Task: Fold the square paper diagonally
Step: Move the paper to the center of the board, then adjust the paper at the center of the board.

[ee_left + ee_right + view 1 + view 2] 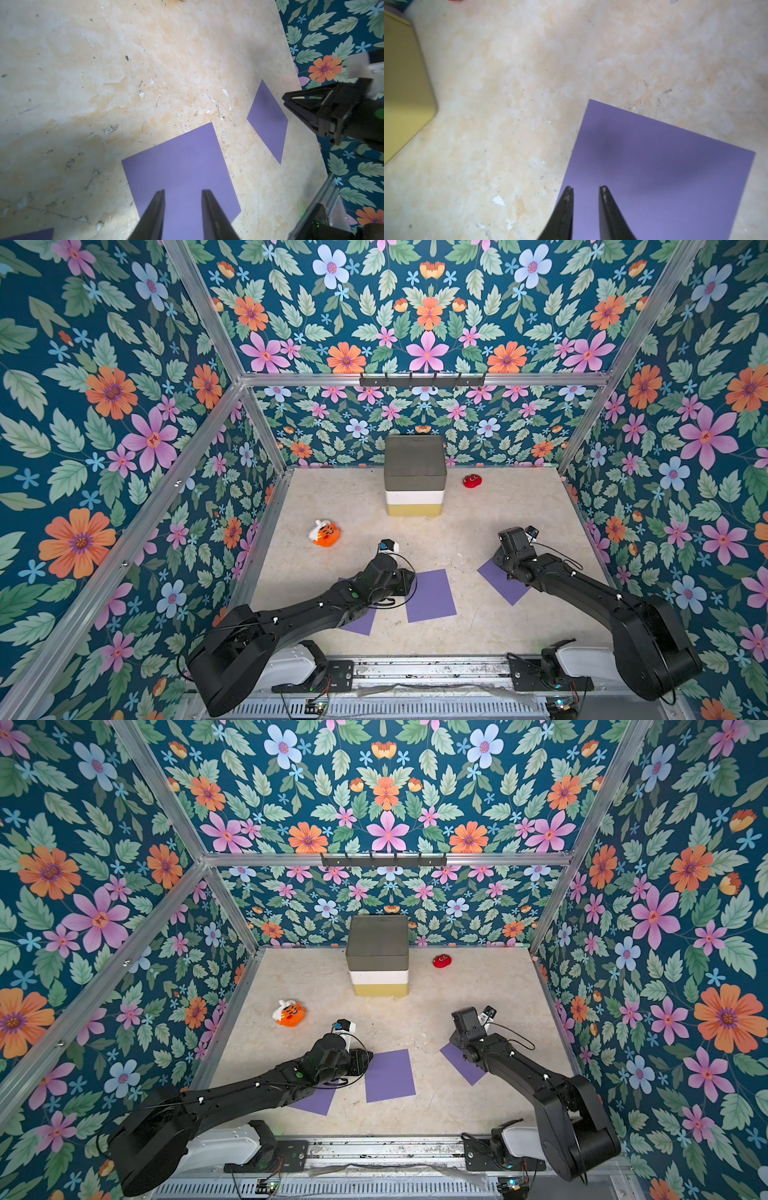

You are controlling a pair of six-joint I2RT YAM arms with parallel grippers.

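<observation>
Desk (457,531): beige, scuffed, marbled top inside a cell walled with floral paper. Three purple sheets lie flat on the half nearest the robot.
Middle sheet (430,595): unfolded and flat between the two arms. It is judged the likeliest square paper to fold, though nothing but its central place sets it apart from the other two.
Right sheet (503,585): flat, turned corner-on, partly under the right arm (582,585).
Left sheet (360,624): mostly hidden under the left arm (316,610).
Left jaws: apart and empty, tips over the middle sheet in the left wrist view. Whether they touch it cannot be told.
Right jaws: apart and empty, tips over the right sheet close to one edge.
Farther out: stacked boxes (415,477) at the back, an orange toy (325,534) and a red toy (472,480), all well apart from the sheets.
Stage: judged pre-fold, as no corner is lifted on any sheet.
Risk, pinch: thin paper flat on a hard desk gives the jaws little to catch, so they may push the sheet along or crumple a corner.
Risk, anchor: the arms sit over different sheets. With nothing pinning the folded sheet, it could skate, the corners could miss and the crease could run off the diagonal.
</observation>
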